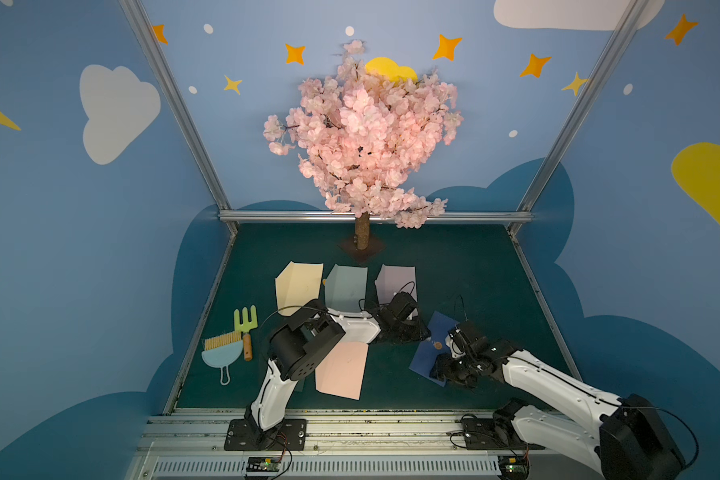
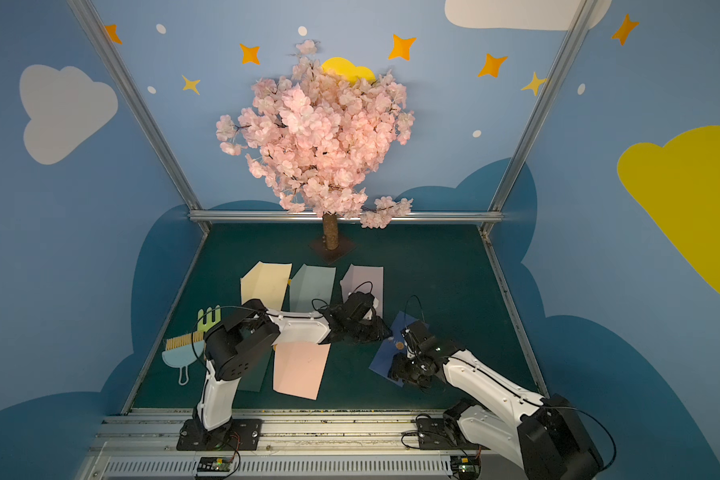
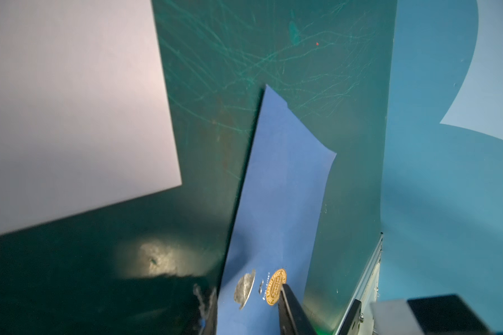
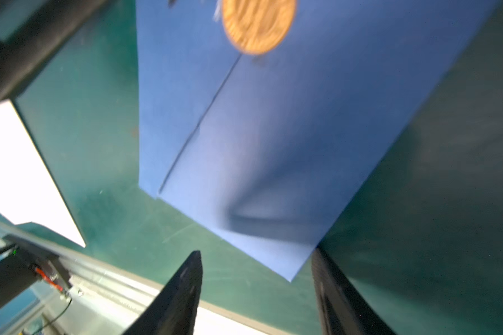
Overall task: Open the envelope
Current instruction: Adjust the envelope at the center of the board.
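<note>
Blue envelope (image 1: 425,357), frame's lower ctr: left claw (image 3: 248,290) part-open by seal (image 3: 276,287), right claw (image 4: 256,255) open astride corner; a pinch may crumple/skid it.

Gold seal (image 3: 276,287) on blue envelope (image 3: 285,188) bears lettering, none of it legible

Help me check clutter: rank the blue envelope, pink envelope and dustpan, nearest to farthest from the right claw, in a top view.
1. blue envelope, directly at the right claw.
2. pink envelope, front centre.
3. dustpan, far left.
</note>
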{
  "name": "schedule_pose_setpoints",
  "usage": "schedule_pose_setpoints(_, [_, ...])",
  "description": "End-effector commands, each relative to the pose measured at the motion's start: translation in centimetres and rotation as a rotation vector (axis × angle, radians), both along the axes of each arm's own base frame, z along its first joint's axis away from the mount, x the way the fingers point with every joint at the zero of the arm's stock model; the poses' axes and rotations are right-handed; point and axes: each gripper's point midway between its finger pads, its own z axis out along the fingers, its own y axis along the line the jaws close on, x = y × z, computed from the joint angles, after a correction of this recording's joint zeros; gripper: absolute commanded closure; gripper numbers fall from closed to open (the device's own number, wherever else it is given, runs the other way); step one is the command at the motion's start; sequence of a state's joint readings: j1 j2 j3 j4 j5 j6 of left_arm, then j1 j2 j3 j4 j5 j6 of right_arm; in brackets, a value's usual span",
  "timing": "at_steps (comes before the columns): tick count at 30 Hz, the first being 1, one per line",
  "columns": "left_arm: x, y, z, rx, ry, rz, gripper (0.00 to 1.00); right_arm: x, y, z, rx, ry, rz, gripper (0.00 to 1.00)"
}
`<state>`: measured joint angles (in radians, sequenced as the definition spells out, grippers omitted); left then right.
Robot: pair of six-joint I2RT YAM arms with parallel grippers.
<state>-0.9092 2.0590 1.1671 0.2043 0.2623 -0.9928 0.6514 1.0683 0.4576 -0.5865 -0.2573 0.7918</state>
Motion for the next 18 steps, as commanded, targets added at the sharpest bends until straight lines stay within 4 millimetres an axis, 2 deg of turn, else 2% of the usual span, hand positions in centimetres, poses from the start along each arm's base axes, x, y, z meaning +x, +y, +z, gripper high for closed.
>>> schedule_pose_setpoints(1, [-1.5,1.3,-1.6,0.054,0.045,-0.008,0.63,-0.8,1.4,0.4,0.04,0.035,0.021,0.4])
schedule_pose_setpoints(7, [-1.9,2.8,-0.9,0.058,0.023,0.011,0.63,-0.7,2.4,-0.3,0.033,0.048,0.044,0.39])
schedule_pose_setpoints(10, [-1.1,3.7,0.4,0.075,-0.025,0.021,0.63,-0.3,2.5,0.5,0.028,0.027,0.062,0.37])
schedule_pose_setpoints(11, [-0.9,3.9,0.9,0.076,-0.043,0.019,0.63,-0.1,2.6,1.2,0.036,0.009,0.068,0.37])
schedule_pose_setpoints(14, [-0.6,3.8,2.6,0.081,-0.088,-0.005,0.62,1.2,2.5,4.8,0.057,-0.09,0.077,0.36])
schedule_pose_setpoints(18, [-1.0,3.2,4.3,0.075,-0.125,-0.046,0.63,3.9,-0.7,10.0,-0.003,-0.309,0.007,0.34])
